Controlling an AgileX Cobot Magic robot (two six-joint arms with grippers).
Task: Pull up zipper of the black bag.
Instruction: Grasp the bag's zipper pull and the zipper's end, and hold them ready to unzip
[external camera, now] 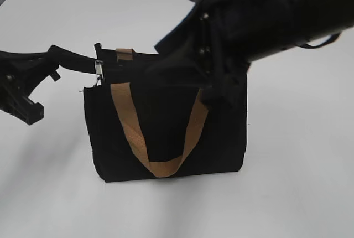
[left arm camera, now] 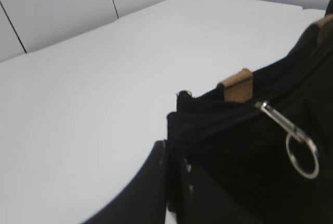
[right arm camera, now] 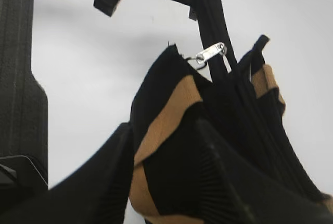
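The black bag (external camera: pixel 221 138) stands upright on the white table, and its tan strap (external camera: pixel 130 133) hangs down the front. The zipper (external camera: pixel 99 72), a small silver tab with a ring, sits at the bag's top left corner. It also shows in the left wrist view (left arm camera: pixel 289 130) and the right wrist view (right arm camera: pixel 210 53). My left gripper (external camera: pixel 49 62) is shut on the black tail end of the zip track (left arm camera: pixel 171 148). My right gripper (external camera: pixel 214 93) hangs over the bag's top right. In its own view it (right arm camera: pixel 166 182) is open, with the bag's front panel (right arm camera: pixel 171 151) between its fingers, well short of the zipper.
The bag stands on a white tabletop (external camera: pixel 298 182). A white wall with panel seams (left arm camera: pixel 62 10) lies beyond the table in the left wrist view. The bulky right arm (external camera: pixel 276 11) hides the bag's top right corner in the exterior view.
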